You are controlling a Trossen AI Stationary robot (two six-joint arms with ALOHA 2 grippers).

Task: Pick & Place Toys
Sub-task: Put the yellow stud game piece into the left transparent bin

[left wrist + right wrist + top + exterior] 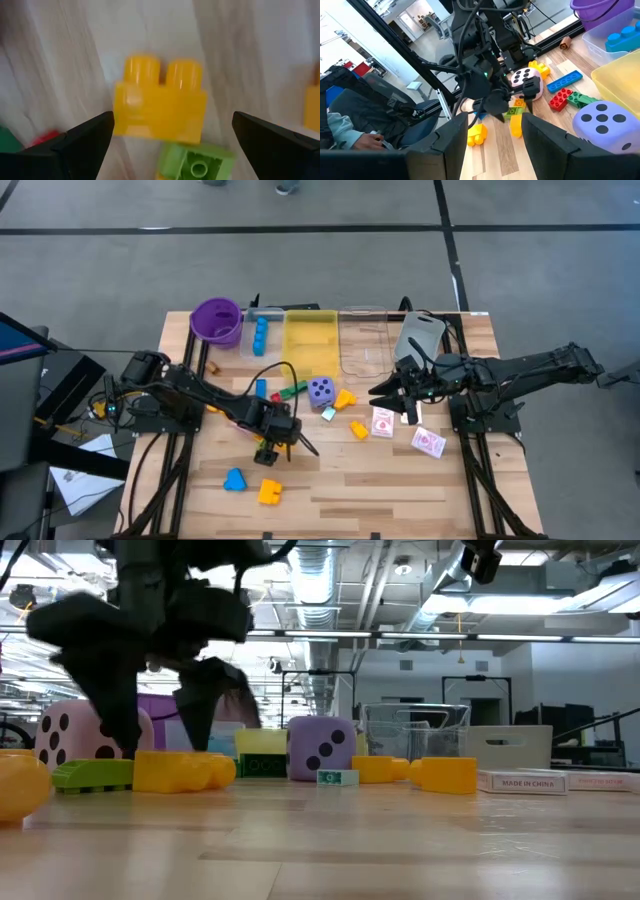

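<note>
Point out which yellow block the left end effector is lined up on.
The two-stud yellow block lying between the left end effector's open fingers, touching a green block. The other yellow blocks lie apart, none under an end effector.

Even, diffuse light is falling from overhead in the high view, leaving only soft, short shadows under the arms on the pale wooden table (pixel 400 480). In the low view, ceiling light strips (pixel 520 635) toward two o'clock are glaring brightly, so the left gripper (pixel 160 715) is showing as a dark, motion-smeared silhouette, and the near tabletop is lying out of focus. The left wrist view is looking soft throughout: the yellow block (pixel 160 107) is blurring at its edges and the wood grain is smearing. The right wrist view is bending straight lines toward its corners, and daylight is washing out the room at eleven o'clock.
</note>
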